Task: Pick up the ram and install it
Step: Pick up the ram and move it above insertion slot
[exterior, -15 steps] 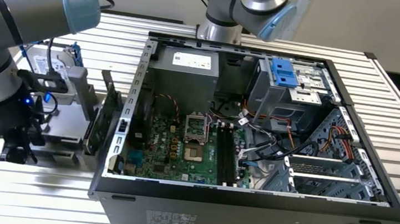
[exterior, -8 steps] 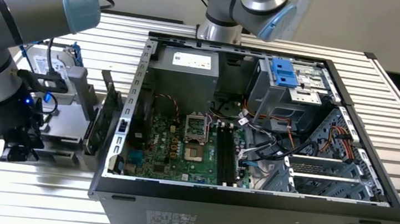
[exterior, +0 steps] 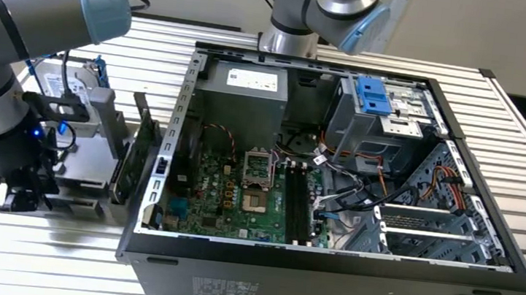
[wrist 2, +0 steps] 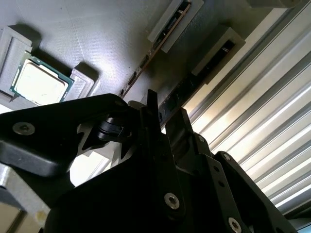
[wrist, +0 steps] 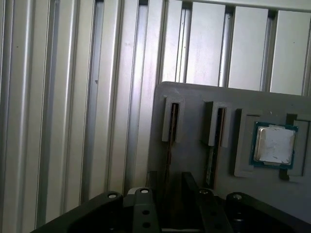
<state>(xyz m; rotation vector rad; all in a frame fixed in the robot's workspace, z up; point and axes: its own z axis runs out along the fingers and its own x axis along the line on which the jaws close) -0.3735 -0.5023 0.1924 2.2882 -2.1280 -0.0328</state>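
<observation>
The long, thin dark ram stick [wrist: 169,155] stands on edge in a grey slotted holder [wrist: 194,94]. The black gripper [wrist: 169,187] straddles it, fingers parted; I cannot tell whether they touch it.

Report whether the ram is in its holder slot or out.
In. The ram stands on edge in a slot of the gray holder, a second stick slotted beside it.

A grey holder [wrist: 194,94] lies on the slatted counter [wrist: 73,97]. The ram [wrist: 168,145] stands edge-on in one slot, reaching the pincer [wrist: 169,187]. A second stick [wrist: 212,150] fills the neighbouring slot, with a processor chip [wrist: 273,144] beside it.
</observation>
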